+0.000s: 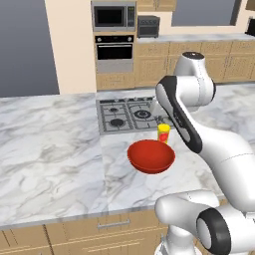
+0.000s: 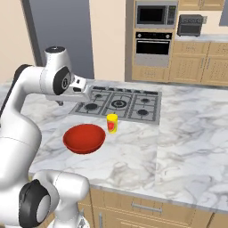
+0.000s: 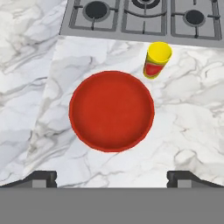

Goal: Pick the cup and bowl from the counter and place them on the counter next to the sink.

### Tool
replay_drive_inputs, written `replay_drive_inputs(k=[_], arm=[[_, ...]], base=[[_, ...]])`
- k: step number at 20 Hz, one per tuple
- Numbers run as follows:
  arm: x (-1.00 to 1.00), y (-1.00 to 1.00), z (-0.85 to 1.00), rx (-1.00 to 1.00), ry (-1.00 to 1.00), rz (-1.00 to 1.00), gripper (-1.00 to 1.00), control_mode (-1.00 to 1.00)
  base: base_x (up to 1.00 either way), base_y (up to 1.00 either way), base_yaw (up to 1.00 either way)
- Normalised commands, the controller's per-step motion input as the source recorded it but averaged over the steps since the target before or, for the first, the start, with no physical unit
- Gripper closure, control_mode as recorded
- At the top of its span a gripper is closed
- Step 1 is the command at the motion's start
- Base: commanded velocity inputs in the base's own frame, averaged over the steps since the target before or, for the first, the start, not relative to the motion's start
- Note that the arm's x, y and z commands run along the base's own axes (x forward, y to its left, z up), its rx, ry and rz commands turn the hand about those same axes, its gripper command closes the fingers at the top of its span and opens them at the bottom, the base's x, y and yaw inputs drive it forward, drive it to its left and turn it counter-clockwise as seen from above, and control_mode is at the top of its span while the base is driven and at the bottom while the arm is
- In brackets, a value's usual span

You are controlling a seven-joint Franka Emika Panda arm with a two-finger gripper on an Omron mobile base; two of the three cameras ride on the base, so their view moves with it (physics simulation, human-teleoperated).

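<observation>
The glossy red bowl sits upright and empty on the white marble counter. Just beyond it, near the stovetop's front edge, stands the small yellow cup with its red patch, a small gap apart from the bowl. My gripper hangs high above the bowl's near side and looks down on it. It is open, fingertips spread wide, nothing between them. The sink is out of view.
A grey gas stovetop with black burners lies behind the cup. Marble stretches to both sides of the bowl. An oven and microwave stand in the back wall, far off.
</observation>
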Motion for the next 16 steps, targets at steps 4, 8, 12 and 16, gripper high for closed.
replay_drive_inputs(k=[4,8,12,16], arm=[[0.00,0.00,0.00,0.00,-0.01,0.00,-1.00,-1.00],[-0.64,-0.32,-0.11,0.17,-0.06,-0.05,-1.00,-1.00],[-0.58,-0.47,-0.21,0.18,-0.06,-0.12,-1.00,-1.00],[-0.10,-0.22,-0.17,0.04,0.00,-0.07,-1.00,-1.00]], base=[[0.00,0.00,0.00],[0.00,0.00,0.00],[0.00,0.00,0.00],[0.00,0.00,0.00]])
